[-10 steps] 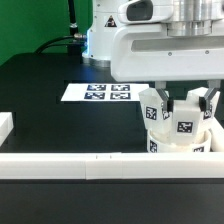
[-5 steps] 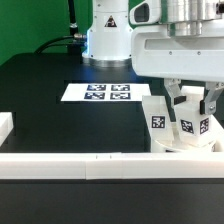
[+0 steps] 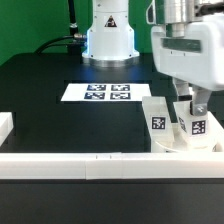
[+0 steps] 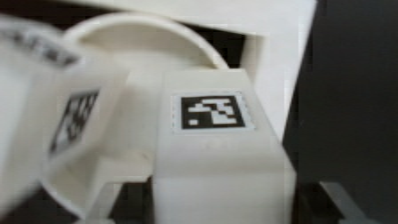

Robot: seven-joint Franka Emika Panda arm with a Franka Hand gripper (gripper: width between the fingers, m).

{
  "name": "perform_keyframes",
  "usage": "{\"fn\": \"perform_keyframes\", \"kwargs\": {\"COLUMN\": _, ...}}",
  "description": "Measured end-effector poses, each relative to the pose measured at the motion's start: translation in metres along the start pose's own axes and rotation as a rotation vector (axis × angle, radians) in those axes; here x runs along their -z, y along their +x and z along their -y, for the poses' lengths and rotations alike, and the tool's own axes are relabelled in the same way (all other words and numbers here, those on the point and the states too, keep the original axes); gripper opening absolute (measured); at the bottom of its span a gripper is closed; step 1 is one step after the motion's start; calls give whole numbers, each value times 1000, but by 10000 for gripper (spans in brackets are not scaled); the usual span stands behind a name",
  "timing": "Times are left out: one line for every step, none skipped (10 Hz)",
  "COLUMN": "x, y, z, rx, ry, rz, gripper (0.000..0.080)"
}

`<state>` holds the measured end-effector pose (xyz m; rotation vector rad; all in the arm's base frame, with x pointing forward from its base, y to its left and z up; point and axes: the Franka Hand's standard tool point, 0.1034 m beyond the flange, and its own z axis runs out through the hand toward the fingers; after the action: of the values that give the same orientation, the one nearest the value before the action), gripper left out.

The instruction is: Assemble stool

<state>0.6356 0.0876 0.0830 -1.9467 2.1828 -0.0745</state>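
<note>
The white round seat point(image 3: 172, 143) lies at the exterior view's right, against the front border rail. A tagged white leg point(image 3: 157, 119) stands upright on it. A second tagged leg point(image 3: 198, 127) stands on it beside the first, and my gripper point(image 3: 195, 110) comes down over this leg with a finger on each side. In the wrist view the held leg point(image 4: 214, 130) fills the middle between my gripper point(image 4: 231, 205), with the seat's rim point(image 4: 151, 40) behind and the other leg point(image 4: 54, 100) beside it. A third leg does not show.
The long white border rail point(image 3: 90, 161) runs along the front, with a white block point(image 3: 5, 127) at its left end. The marker board point(image 3: 100, 93) lies flat further back. The robot base point(image 3: 108, 35) stands behind it.
The hand has turned about its axis and shifted towards the exterior view's right, looking narrower now. The seat with its legs has shifted slightly right and turned.
</note>
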Motion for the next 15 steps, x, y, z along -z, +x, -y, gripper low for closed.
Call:
{"fn": "perform_keyframes", "kwargs": {"x": 0, "y": -2, "z": -1, "rx": -95, "ry": 19, "rz": 11, "gripper": 335}}
{"fn": "perform_keyframes", "kwargs": {"x": -1, "y": -6, "z": -3, "rx": -278, "ry": 43, "rz": 25, "gripper": 335}}
{"fn": "perform_keyframes", "kwargs": {"x": -2, "y": -9, "z": -3, "rx": -405, "ry": 66, "rz": 32, "gripper": 337}}
{"fn": "perform_keyframes", "kwargs": {"x": -1, "y": -9, "z": -3, "rx": -464, "ry": 60, "rz": 36, "gripper": 337}}
{"fn": "perform_keyframes", "kwargs": {"x": -2, "y": -10, "z": -4, "rx": -512, "ry": 58, "rz": 48, "gripper": 337}}
{"fn": "perform_keyframes", "kwargs": {"x": -3, "y": -11, "z": -6, "rx": -563, "ry": 55, "rz": 64, "gripper": 337}}
{"fn": "perform_keyframes", "kwargs": {"x": -3, "y": -12, "z": -6, "rx": -591, "ry": 56, "rz": 75, "gripper": 337}}
{"fn": "perform_keyframes", "kwargs": {"x": -3, "y": -11, "z": -8, "rx": -703, "ry": 84, "rz": 94, "gripper": 337}}
{"fn": "perform_keyframes", "kwargs": {"x": -3, "y": -12, "z": -11, "rx": -789, "ry": 123, "rz": 113, "gripper": 337}}
{"fn": "perform_keyframes", "kwargs": {"x": -4, "y": -16, "z": -12, "rx": -842, "ry": 139, "rz": 125, "gripper": 337}}
{"fn": "perform_keyframes", "kwargs": {"x": -3, "y": -17, "z": -13, "rx": -851, "ry": 147, "rz": 129, "gripper": 337}}
{"fn": "perform_keyframes", "kwargs": {"x": -3, "y": -17, "z": -14, "rx": -863, "ry": 148, "rz": 132, "gripper": 337}}
{"fn": "perform_keyframes", "kwargs": {"x": -3, "y": -17, "z": -14, "rx": -841, "ry": 149, "rz": 130, "gripper": 337}}
{"fn": "perform_keyframes", "kwargs": {"x": -4, "y": -17, "z": -15, "rx": -809, "ry": 149, "rz": 127, "gripper": 416}}
{"fn": "perform_keyframes", "kwargs": {"x": -3, "y": -17, "z": -14, "rx": -773, "ry": 148, "rz": 125, "gripper": 416}}
